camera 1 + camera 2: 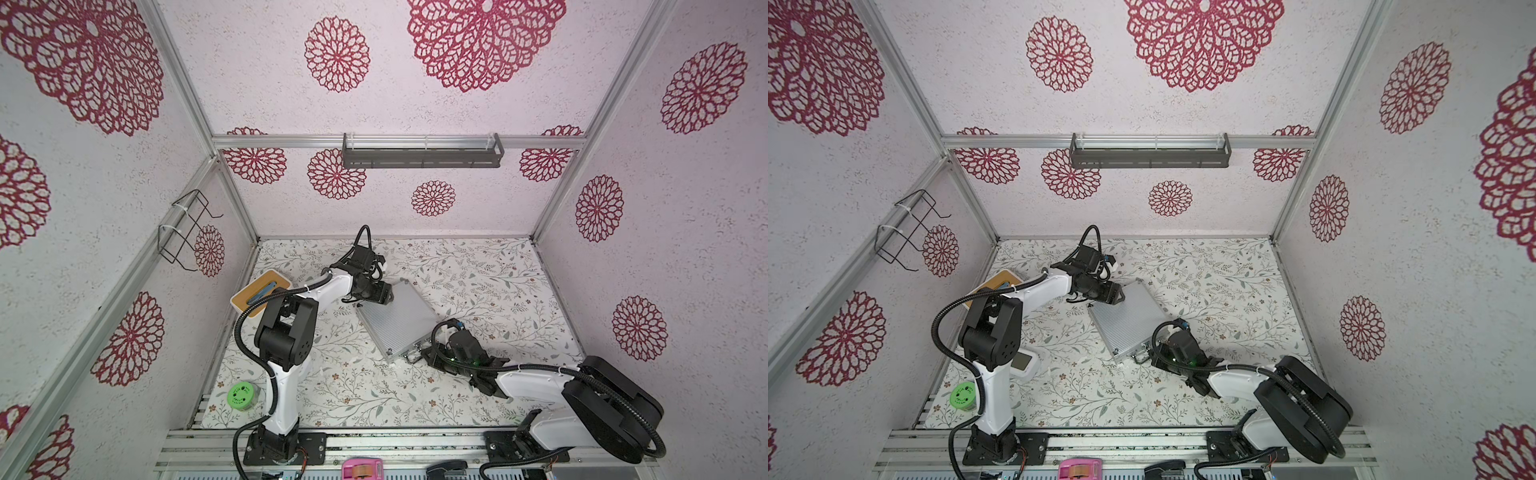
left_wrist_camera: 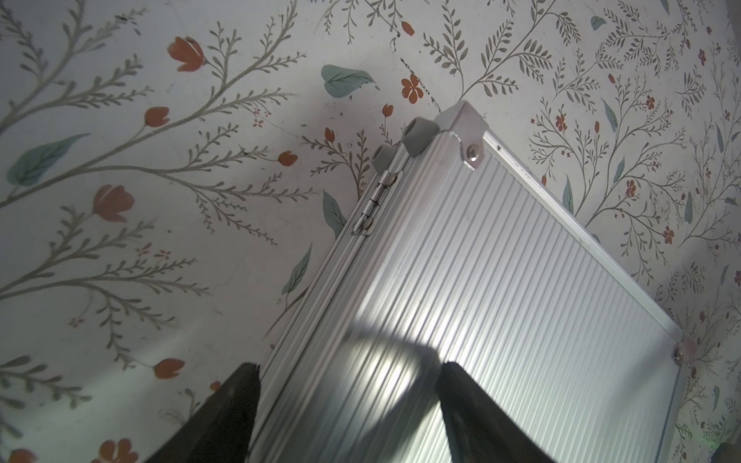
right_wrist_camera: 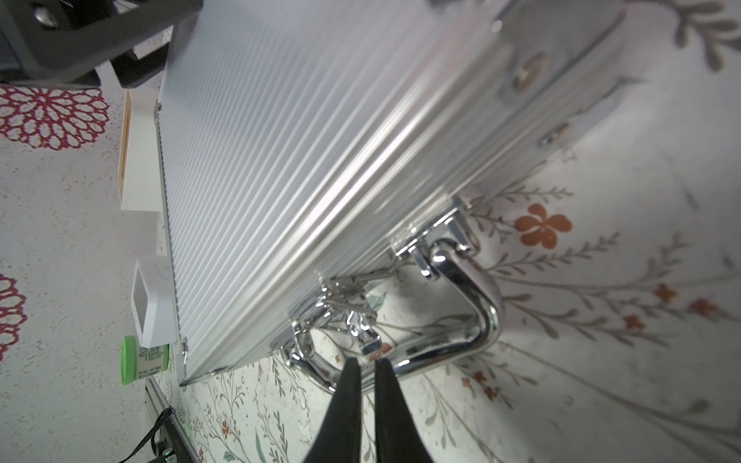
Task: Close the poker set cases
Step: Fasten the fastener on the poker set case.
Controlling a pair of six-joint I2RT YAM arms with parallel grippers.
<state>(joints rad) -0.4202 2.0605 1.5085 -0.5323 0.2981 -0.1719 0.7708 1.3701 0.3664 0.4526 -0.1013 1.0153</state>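
Note:
The silver ribbed poker set case (image 1: 397, 320) (image 1: 1130, 319) lies flat on the flowered table with its lid down. Its chrome handle (image 3: 473, 304) and latches face my right arm. My left gripper (image 1: 384, 293) (image 2: 349, 364) hovers over the hinge-side edge (image 2: 373, 200) of the case. Its jaws stand well apart, one finger (image 2: 240, 401) beside the side wall and one over the lid (image 2: 501, 280). My right gripper (image 1: 424, 357) (image 3: 365, 360) is low at the handle side. Its fingers are almost together, with their tips against the handle and a latch tab (image 3: 369, 344). The handle's bar shows between them.
A white box with a wooden top (image 1: 259, 297) stands at the left, behind my left arm. A green-lidded jar (image 1: 241, 396) and a small white device (image 1: 1023, 363) sit near the front left. A wire basket (image 1: 187, 228) and a grey shelf (image 1: 422, 151) hang on the walls.

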